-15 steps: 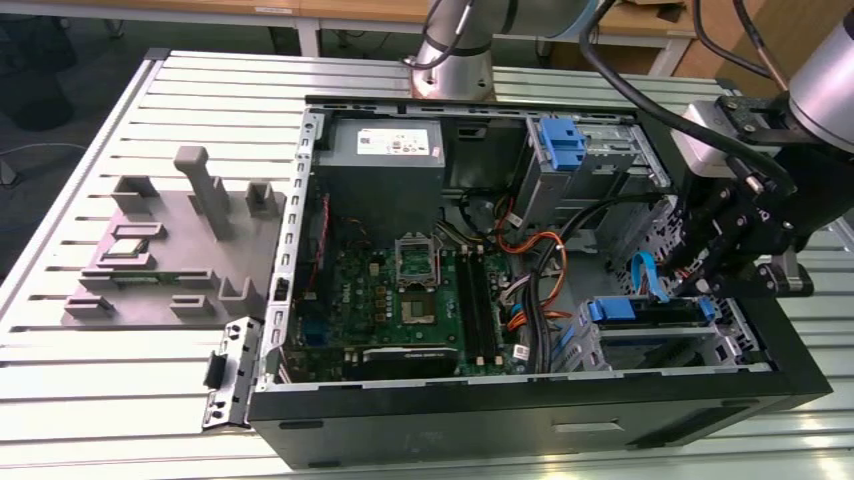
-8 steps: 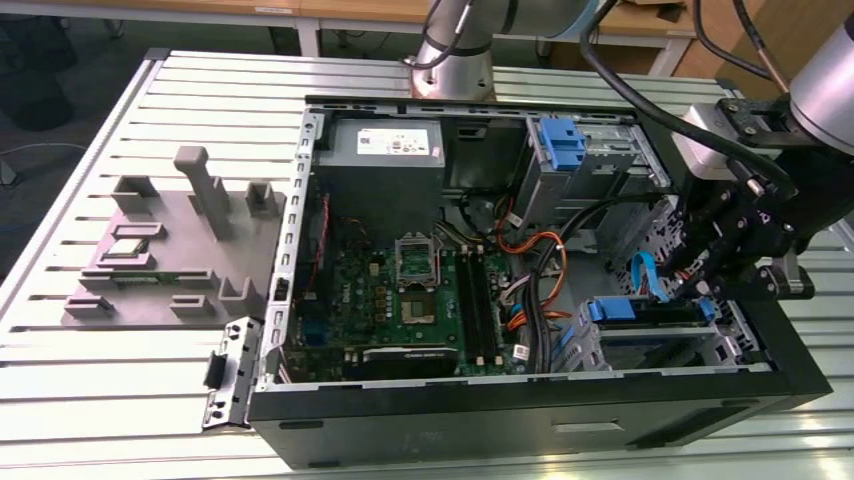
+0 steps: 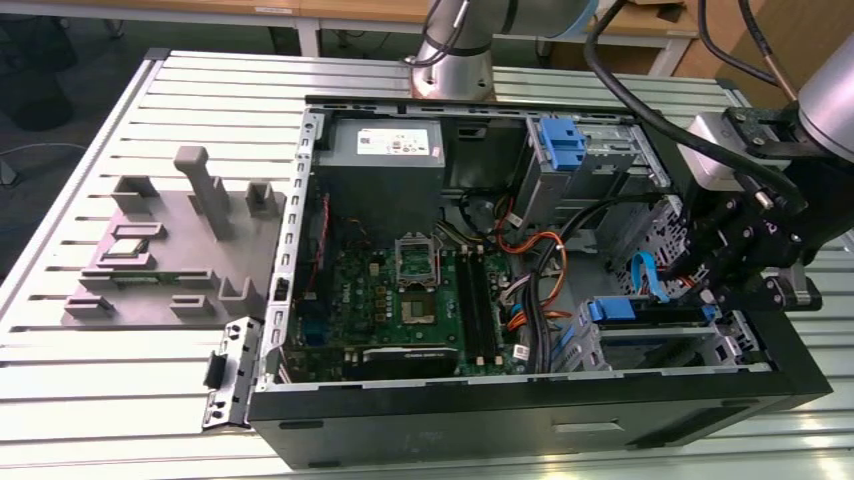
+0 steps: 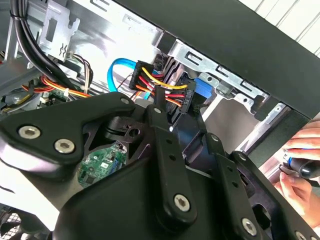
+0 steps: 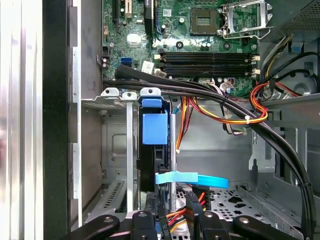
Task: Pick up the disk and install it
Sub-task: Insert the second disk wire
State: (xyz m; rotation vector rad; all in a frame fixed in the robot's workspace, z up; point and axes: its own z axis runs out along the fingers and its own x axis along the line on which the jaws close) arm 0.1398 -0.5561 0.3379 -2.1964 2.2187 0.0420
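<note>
The disk (image 5: 154,150) stands on edge in a slot of the drive cage (image 5: 112,92), its blue carrier rail up. In the exterior view its blue end (image 3: 613,310) shows at the front right of the open computer case (image 3: 534,420). A light blue data cable (image 5: 192,179) and a plug with red, yellow and orange wires (image 4: 160,89) sit at the disk's far end. My gripper (image 5: 174,212) hangs right over that cabled end, above the cage in the exterior view (image 3: 707,285). In the second wrist view its black linkages (image 4: 170,165) hide most of the disk.
A bare blue bracket (image 3: 561,140) sits in the upper bay, beside the grey power-supply box (image 3: 384,145). Black cable bundles (image 5: 210,92) cross above the cage. The motherboard (image 3: 400,300) covers part of the case floor. A person's hand (image 4: 300,170) holds a tool outside the case. Grey fixtures (image 3: 174,240) stand on the slotted table.
</note>
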